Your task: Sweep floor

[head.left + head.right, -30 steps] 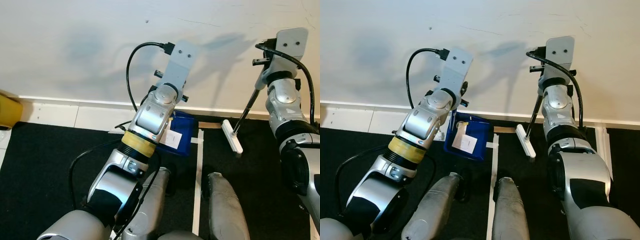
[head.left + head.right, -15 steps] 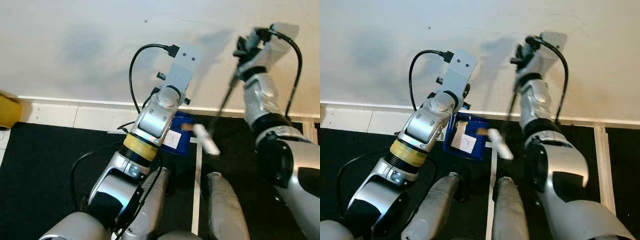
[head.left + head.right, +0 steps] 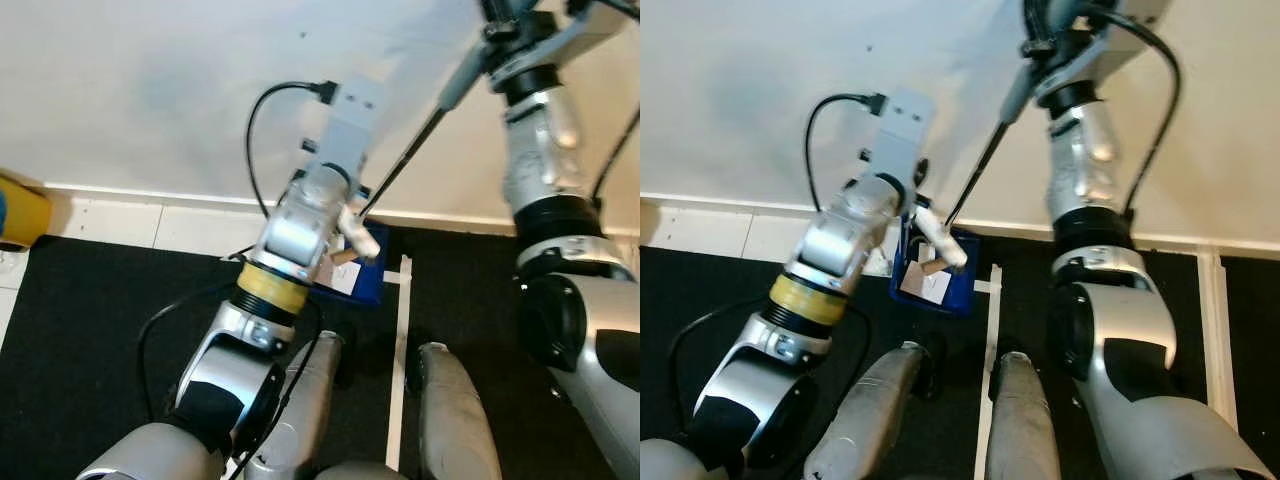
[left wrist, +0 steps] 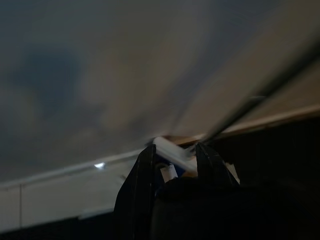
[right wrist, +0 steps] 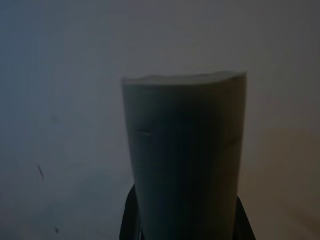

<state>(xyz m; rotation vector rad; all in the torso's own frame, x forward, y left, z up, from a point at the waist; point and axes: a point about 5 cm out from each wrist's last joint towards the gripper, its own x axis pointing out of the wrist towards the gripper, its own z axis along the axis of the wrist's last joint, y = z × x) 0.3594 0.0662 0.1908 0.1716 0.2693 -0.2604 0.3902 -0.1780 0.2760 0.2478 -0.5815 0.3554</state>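
My left gripper is shut on the handle of a blue dustpan, which sits tilted on the floor at the foot of the white wall. High on the right, my right gripper is shut on the grey grip of the broom handle. The thin black shaft slants down and leftward to the white brush head, which is over the dustpan's mouth. A small brown scrap and a white paper lie in the pan, right by the brush head.
A black mat covers the floor, split by a white tape line. Pale tiles run along the wall. A yellow object sits at the far left. My legs are just below the dustpan.
My right arm has lifted and swung the broom leftward. The brush head crossed the tape line to the dustpan, pushing the brown scrap into it. The left arm barely moved.
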